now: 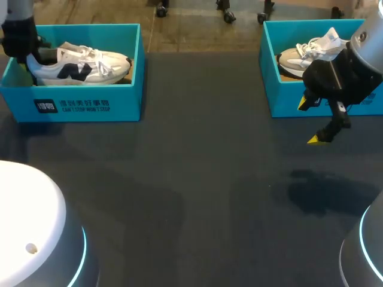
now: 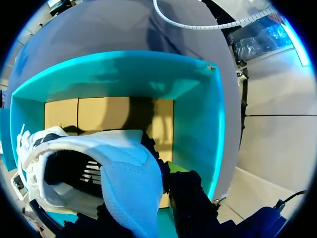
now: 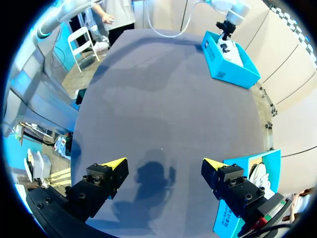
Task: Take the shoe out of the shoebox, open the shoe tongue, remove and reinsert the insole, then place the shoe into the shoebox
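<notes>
Right end effector (image 3: 163,162) wide, left end effector (image 1: 24,57) clamping shoe (image 1: 78,64) in shoebox (image 1: 90,101), other shoe (image 1: 311,51) boxed

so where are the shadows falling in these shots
Head view: the right gripper throws a dark blotch on the table near it. Right wrist view: that shadow lies on the table between its open fingers. Left wrist view: a dark band crosses the shoebox cardboard floor behind the shoe.
</notes>
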You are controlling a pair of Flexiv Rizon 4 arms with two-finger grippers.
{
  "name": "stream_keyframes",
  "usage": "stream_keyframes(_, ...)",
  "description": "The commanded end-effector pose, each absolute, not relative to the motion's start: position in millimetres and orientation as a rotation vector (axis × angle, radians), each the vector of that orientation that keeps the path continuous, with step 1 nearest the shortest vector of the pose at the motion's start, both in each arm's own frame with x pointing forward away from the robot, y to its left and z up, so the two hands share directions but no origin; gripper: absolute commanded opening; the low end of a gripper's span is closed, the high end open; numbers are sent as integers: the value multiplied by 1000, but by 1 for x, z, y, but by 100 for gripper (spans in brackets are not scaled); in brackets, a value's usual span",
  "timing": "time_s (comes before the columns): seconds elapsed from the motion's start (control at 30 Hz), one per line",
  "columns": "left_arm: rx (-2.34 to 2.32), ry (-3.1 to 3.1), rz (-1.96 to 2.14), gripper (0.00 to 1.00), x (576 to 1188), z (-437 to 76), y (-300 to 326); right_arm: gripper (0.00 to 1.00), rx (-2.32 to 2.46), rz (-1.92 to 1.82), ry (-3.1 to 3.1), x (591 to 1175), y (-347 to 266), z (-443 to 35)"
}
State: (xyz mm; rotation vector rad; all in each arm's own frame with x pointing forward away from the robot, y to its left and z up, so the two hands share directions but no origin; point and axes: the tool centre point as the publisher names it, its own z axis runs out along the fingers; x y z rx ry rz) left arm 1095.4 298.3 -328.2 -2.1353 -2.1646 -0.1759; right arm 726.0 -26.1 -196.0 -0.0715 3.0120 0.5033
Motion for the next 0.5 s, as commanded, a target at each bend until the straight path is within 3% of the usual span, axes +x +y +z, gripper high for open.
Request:
stream_keyframes(0.03, -2145, -2148, -169, 0, 1090, -331, 298, 100, -71, 503, 3012, 726, -26, -197)
stream_keyframes(0.5, -2157, -2078, -131, 0, 1068, -350, 295, 100, -71, 503, 3012, 726, -26, -197)
